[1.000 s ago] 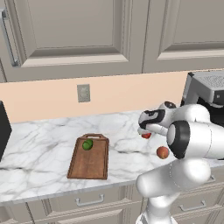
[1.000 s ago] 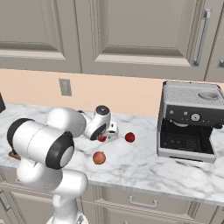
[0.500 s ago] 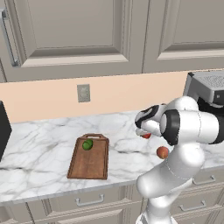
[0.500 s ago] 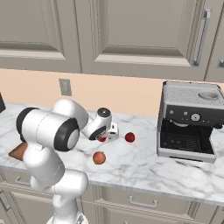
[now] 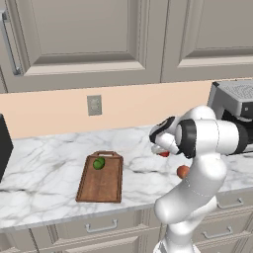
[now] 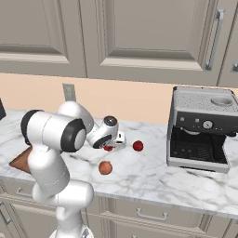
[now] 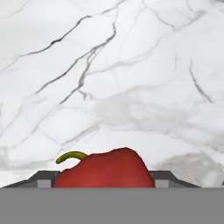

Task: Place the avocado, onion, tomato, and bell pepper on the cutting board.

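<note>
The avocado [image 5: 99,163] lies at the far end of the brown cutting board [image 5: 101,185], near its handle. My gripper [image 5: 161,151] [image 6: 112,146] [image 7: 103,183] is to the right of the board, low over the counter, and shut on the red bell pepper [image 5: 165,154] [image 6: 108,148] [image 7: 105,170]. The pepper's green stem points left in the hand view. The orange-brown onion [image 5: 183,171] [image 6: 105,168] rests on the counter nearer the front edge. The red tomato [image 6: 138,146] sits just right of the gripper. A corner of the cutting board [image 6: 21,160] shows behind my arm.
A coffee machine [image 5: 236,101] [image 6: 201,128] stands on the counter at the right. A dark appliance [image 5: 4,153] sits at the far left. Wall cabinets hang above, and an outlet [image 5: 94,105] is on the backsplash. White marble counter [image 7: 113,65] lies under the hand.
My arm's upper links have swung round and the hand has edged slightly left, staying at the bell pepper. The avocado, onion and tomato have not moved.
</note>
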